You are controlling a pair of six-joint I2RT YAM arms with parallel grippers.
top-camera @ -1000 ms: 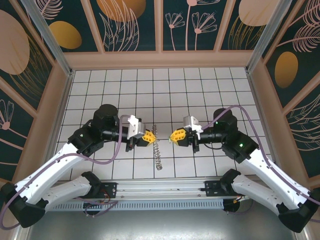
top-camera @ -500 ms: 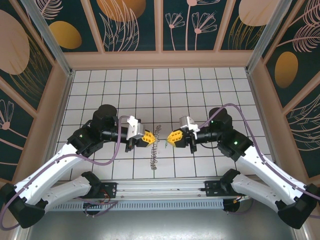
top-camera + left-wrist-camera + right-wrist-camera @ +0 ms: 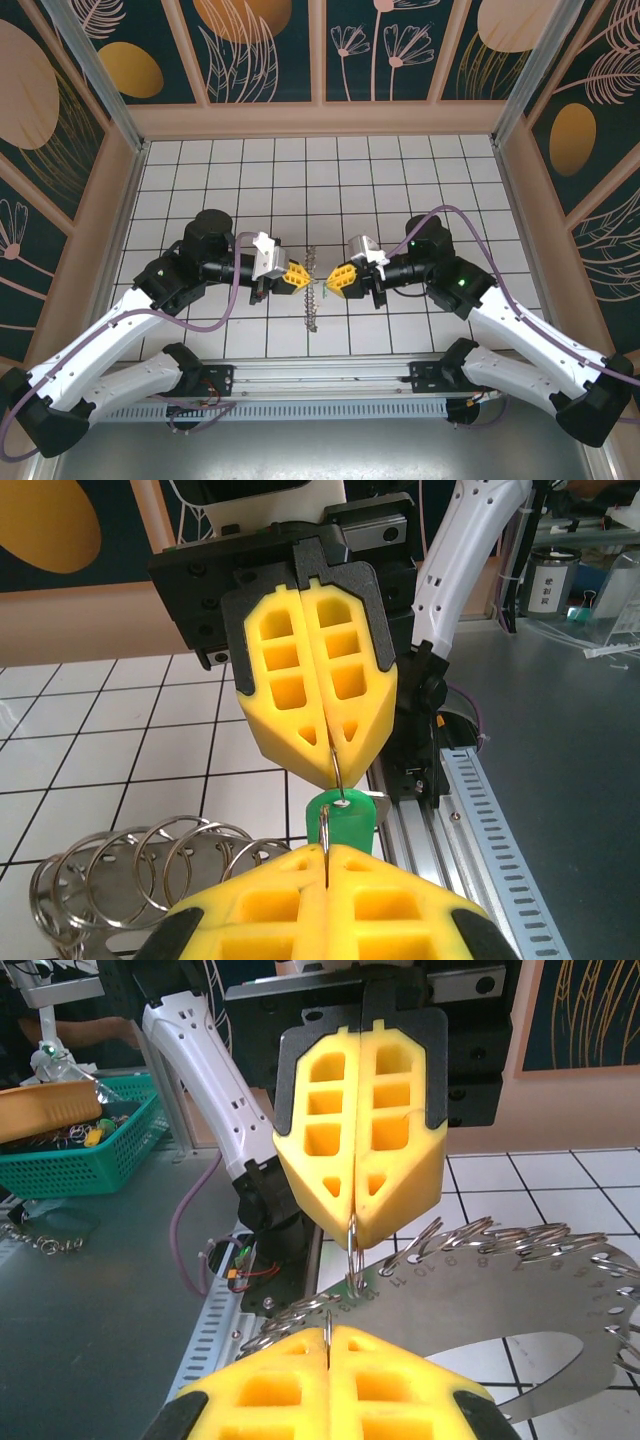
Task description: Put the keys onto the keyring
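The keyring (image 3: pixel 313 298) is a silvery oval plate fringed with several split rings, and it hangs edge-on between the two grippers. In the right wrist view the plate (image 3: pixel 520 1305) shows numbered holes. My left gripper (image 3: pixel 303 274) (image 3: pixel 327 848) is shut on one thin ring (image 3: pixel 352 1255) that passes through a hole in the plate. My right gripper (image 3: pixel 331 279) (image 3: pixel 328 1332) faces it almost tip to tip, shut on a thin ring (image 3: pixel 338 775) that carries the small green key (image 3: pixel 350 820). The key hangs between the two sets of fingertips.
An aluminium rail (image 3: pixel 320 377) runs along the near table edge below the grippers. Wooden walls (image 3: pixel 320 120) box in the tiled floor. A green basket (image 3: pixel 75 1140) of odds and ends sits off the table.
My right gripper has moved left until its tips nearly meet the left gripper's. The hanging plate has swung a little beneath them. The left arm has hardly moved.
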